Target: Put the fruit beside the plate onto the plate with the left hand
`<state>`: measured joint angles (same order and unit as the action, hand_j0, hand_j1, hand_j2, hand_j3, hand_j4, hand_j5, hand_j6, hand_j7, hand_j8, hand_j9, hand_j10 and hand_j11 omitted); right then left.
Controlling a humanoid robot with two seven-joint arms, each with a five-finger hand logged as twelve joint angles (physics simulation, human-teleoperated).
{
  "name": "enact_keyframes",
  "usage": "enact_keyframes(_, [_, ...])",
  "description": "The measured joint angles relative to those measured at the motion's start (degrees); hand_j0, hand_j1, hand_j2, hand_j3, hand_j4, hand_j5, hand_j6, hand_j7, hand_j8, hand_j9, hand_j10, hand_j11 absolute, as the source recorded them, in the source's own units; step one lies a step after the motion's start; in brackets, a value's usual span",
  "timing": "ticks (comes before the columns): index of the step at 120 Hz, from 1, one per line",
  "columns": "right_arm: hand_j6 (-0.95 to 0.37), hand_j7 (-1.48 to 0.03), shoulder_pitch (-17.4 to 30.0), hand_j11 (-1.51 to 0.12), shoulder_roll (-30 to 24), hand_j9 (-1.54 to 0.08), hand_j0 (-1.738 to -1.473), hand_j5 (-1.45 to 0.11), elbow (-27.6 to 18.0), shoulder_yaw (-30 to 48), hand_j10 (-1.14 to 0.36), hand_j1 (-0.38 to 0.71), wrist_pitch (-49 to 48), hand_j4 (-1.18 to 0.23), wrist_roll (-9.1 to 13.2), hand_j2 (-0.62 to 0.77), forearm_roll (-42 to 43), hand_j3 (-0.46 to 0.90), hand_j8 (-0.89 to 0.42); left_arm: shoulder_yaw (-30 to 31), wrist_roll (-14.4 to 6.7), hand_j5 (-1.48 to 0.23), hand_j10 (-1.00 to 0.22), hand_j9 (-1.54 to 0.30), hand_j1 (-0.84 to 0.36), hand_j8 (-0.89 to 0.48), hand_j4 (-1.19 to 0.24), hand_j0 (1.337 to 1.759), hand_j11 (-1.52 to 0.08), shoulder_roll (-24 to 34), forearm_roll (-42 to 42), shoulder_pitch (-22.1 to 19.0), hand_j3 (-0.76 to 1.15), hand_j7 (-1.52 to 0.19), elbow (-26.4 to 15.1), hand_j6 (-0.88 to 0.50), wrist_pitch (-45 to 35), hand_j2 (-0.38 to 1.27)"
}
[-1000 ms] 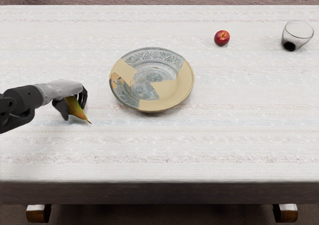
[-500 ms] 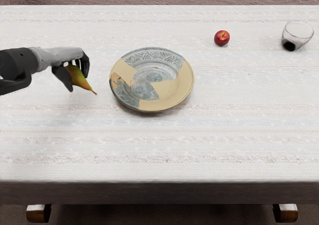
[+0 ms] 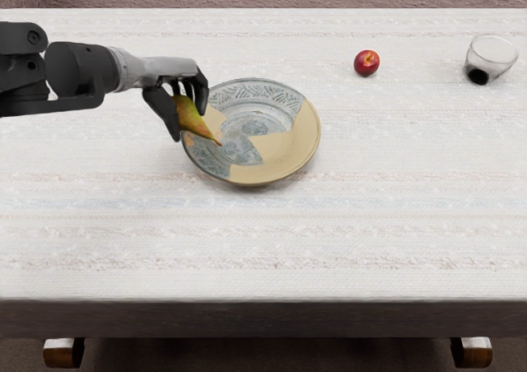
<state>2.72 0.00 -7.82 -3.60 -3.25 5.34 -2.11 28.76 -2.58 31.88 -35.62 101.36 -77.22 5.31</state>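
My left hand [image 3: 183,100] comes in from the left edge and hovers over the left rim of the plate [image 3: 303,133]. Its dark fingers are shut on a yellow-green pear [image 3: 194,118], whose pointed end angles down and right above the plate's left side. The plate is round, tan-rimmed, with a grey patterned centre, and sits mid-table. The right arm does not show.
A small red apple [image 3: 366,62] lies at the back right of the table. An upright glass rests near the far right edge. The table [image 3: 263,240] has a pale striped cloth.
My left hand has lifted the pear off the table at the left and carried it up and to the right, from well left of the plate to above its left rim.
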Motion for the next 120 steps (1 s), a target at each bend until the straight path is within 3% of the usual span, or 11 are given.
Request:
enact_keyframes(40, [-0.02, -0.03, 0.00, -0.03, 0.00, -0.03, -1.658, -0.03, 0.00, 0.00, -0.02, -0.32, 0.00, -0.02, 0.01, 0.00, 0.00, 0.00, -0.02, -0.45, -0.07, -1.03, -0.53, -1.02, -0.29, -0.44, -0.77, 1.653, -1.05, -8.64, 1.84, -1.25, 0.00, -1.03, 8.96, -0.54, -0.05, 0.45])
enact_keyframes(58, [-0.02, -0.03, 0.00, -0.03, 0.00, -0.03, -1.658, -0.03, 0.00, 0.00, -0.02, -0.32, 0.00, -0.02, 0.00, 0.00, 0.00, 0.00, -0.02, -1.47, -0.08, -1.04, -0.52, -1.02, -0.32, -0.41, -0.77, 1.653, -1.05, -13.52, 1.81, -3.34, 0.00, -1.03, 13.00, -0.53, 0.05, 0.53])
enact_keyframes(85, [-0.02, -0.03, 0.00, -0.03, 0.00, -0.03, -1.658, -0.03, 0.00, 0.00, -0.02, -0.32, 0.00, -0.02, 0.01, 0.00, 0.00, 0.00, -0.02, -2.59, -0.20, -1.04, -0.52, -1.01, -0.32, -0.41, -0.76, 1.652, -1.05, -18.83, 1.49, -6.18, 0.00, -1.03, 15.93, -0.53, 0.07, 0.51])
enact_keyframes(120, [-0.02, -0.03, 0.00, -0.03, 0.00, -0.03, -1.658, -0.03, 0.00, 0.00, -0.02, -0.32, 0.00, -0.02, 0.00, 0.00, 0.00, 0.00, -0.02, -2.84, -0.22, -0.96, -0.55, -0.96, -0.29, -0.45, -0.75, 1.653, -1.00, -19.57, 1.36, -7.04, 0.00, -0.97, 17.21, -0.56, -0.36, 0.47])
